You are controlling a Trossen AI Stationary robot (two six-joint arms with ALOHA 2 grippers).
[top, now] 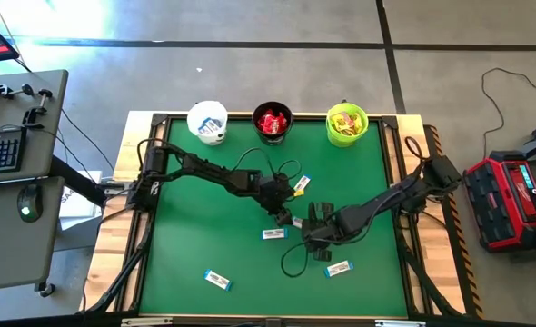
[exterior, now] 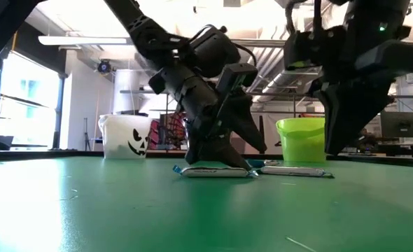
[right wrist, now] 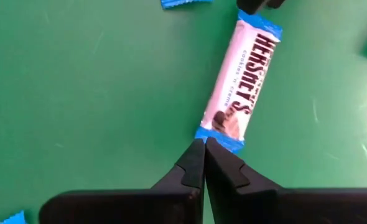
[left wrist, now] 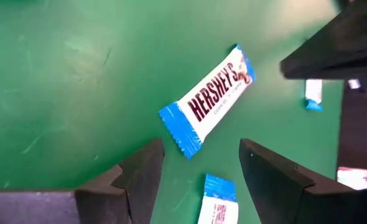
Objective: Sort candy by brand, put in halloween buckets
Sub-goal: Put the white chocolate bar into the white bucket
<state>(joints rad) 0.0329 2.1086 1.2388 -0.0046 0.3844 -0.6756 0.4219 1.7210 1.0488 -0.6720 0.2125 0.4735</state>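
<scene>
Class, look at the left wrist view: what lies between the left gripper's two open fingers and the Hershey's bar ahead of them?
Mostly bare green mat. The left gripper is open, and only part of a second bar shows between its fingers, nearer than the Hershey's bar.

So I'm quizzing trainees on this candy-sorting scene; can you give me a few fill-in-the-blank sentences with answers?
1. The black bucket holds ____ candy.
2. The left gripper hovers with its fingers ____.
3. The right gripper has its fingers ____.
4. The bars left on the mat have white-and-____ wrappers.

Answers: red; open; shut; blue
</scene>
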